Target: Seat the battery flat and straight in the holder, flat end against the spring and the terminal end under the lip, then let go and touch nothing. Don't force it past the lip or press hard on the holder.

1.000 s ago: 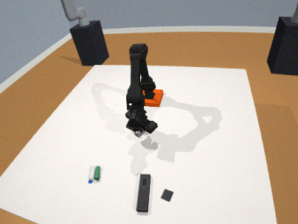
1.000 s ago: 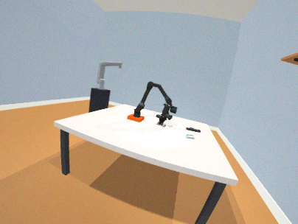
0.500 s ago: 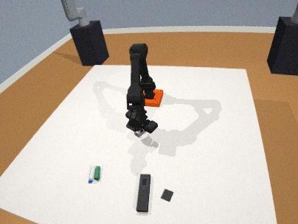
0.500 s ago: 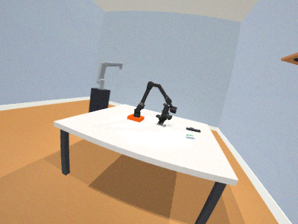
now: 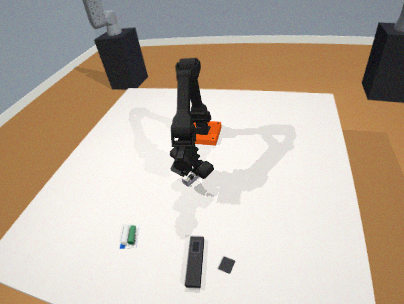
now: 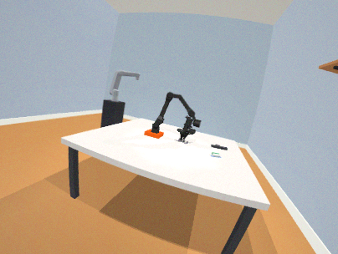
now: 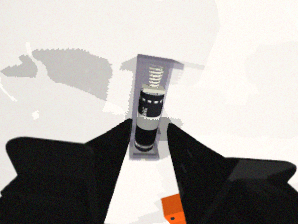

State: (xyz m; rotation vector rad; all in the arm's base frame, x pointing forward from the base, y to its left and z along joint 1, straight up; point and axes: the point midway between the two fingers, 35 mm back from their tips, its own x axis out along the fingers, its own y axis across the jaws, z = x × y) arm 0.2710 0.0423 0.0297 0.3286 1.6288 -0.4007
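Note:
The holder [image 7: 134, 100] [image 5: 189, 180], a translucent grey-violet tray, lies on the table below the gripper. The battery [image 7: 150, 107], black with a grey band, lies lengthwise inside it, roughly in line with its walls. Its far end meets the pale coil spring [image 7: 156, 75]; its near end is close to the holder's near end wall. Whether that end is under the lip, and whether the battery is fully flat, I cannot tell. My gripper [image 7: 150, 125] [image 5: 192, 172] is open, its fingertips on either side of the holder and battery, with a visible gap at the right finger.
A long black device [image 5: 194, 267] [image 6: 219, 147] and a small dark square [image 5: 226, 264] lie towards the table's front in the top view. A green and white item [image 5: 129, 235] [image 6: 215, 154] lies left of them. The orange arm base [image 5: 213, 133] [image 6: 154, 134] is behind the gripper.

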